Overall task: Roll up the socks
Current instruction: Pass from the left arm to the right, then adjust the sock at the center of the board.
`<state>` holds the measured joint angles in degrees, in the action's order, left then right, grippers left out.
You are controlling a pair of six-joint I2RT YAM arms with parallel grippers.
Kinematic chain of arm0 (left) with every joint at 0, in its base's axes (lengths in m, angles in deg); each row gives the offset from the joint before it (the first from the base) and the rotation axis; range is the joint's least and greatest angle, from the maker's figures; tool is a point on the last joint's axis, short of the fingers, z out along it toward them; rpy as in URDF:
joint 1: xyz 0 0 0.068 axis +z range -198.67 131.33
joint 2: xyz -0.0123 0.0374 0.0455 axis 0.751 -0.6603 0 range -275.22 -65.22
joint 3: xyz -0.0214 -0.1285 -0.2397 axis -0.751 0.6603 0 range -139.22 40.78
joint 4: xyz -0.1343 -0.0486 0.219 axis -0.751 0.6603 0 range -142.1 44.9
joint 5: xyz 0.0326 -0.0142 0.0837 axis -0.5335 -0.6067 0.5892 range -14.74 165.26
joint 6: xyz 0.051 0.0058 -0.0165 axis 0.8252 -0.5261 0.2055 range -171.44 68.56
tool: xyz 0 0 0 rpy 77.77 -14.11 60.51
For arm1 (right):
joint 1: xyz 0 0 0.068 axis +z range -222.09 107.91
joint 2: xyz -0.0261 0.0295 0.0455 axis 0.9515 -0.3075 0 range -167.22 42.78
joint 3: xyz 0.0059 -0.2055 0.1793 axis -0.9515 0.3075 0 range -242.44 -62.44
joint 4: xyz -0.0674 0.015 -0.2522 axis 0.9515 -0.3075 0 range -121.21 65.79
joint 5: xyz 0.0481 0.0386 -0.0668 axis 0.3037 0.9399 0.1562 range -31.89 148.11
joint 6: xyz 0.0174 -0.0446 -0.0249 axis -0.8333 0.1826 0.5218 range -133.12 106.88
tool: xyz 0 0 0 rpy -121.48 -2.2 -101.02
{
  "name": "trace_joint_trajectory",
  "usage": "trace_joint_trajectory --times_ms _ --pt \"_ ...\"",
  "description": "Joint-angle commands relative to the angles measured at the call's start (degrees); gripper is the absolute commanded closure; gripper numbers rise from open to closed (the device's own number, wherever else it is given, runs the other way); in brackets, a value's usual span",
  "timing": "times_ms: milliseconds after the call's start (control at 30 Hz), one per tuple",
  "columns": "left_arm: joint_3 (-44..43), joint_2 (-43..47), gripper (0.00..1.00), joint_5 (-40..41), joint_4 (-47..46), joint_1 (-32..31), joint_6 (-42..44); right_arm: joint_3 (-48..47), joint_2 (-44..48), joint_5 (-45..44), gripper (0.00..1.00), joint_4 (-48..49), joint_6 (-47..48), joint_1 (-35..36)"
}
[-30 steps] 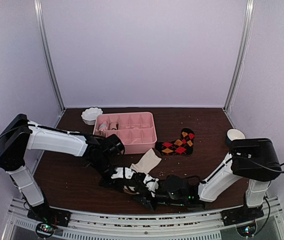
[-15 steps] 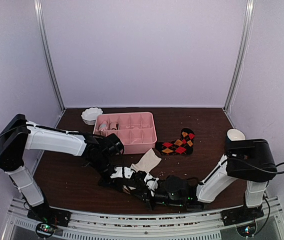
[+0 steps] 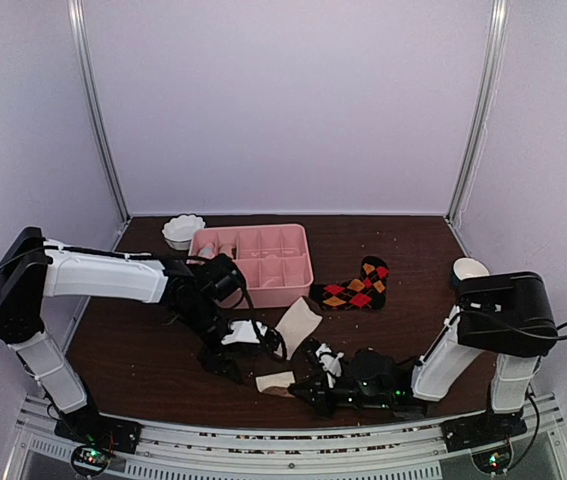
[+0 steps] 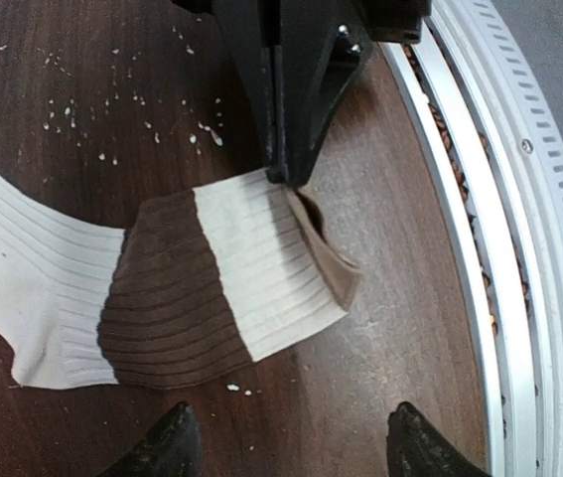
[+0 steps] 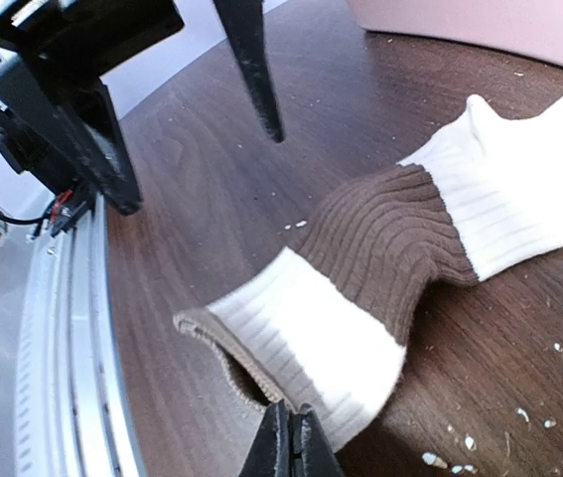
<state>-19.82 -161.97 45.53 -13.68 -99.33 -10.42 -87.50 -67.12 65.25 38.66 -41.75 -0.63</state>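
Observation:
A cream-white sock [image 4: 112,288] with a brown band lies flat on the dark table, its open cuff [image 5: 251,358] toward the near rail. My right gripper [image 5: 291,442] is shut on the edge of that cuff, low over the table [image 3: 303,385]. My left gripper [image 4: 296,447] hovers open just beside the sock with nothing between its fingertips [image 4: 177,442]; in the top view it sits left of the sock [image 3: 225,358]. A black argyle sock [image 3: 355,287] lies apart, right of the tray.
A pink compartment tray [image 3: 253,255] stands at the back, with a small white bowl [image 3: 183,230] to its left. A white object [image 3: 470,268] sits by the right arm. The metal rail [image 4: 499,248] runs along the near table edge. Pale crumbs dot the tabletop.
The left gripper has opened, let go of the cream sock and risen slightly. The right gripper has shut on the cuff and shifted slightly right.

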Motion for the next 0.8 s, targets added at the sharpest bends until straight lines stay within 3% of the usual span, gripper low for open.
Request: trace_joint_trajectory --times_ms 0,167,400,767 --pt "-1.8 0.5 0.33 2.9 -7.1 0.4 -2.6 2.6 4.8 5.4 1.0 -4.2 -5.8 -0.5" --pt "-8.3 -5.8 0.37 6.7 -13.0 0.5 -6.6 5.6 6.4 8.4 1.0 -4.3 -10.0 -0.5" --pt "-19.3 -17.4 0.38 6.1 -7.7 -1.3 -1.8 7.3 6.0 7.1 1.0 -3.7 -14.4 -0.6" --pt "-26.3 -26.3 0.43 14.0 -8.7 -3.4 0.0 10.5 6.4 3.4 1.0 4.2 -16.2 -0.7"
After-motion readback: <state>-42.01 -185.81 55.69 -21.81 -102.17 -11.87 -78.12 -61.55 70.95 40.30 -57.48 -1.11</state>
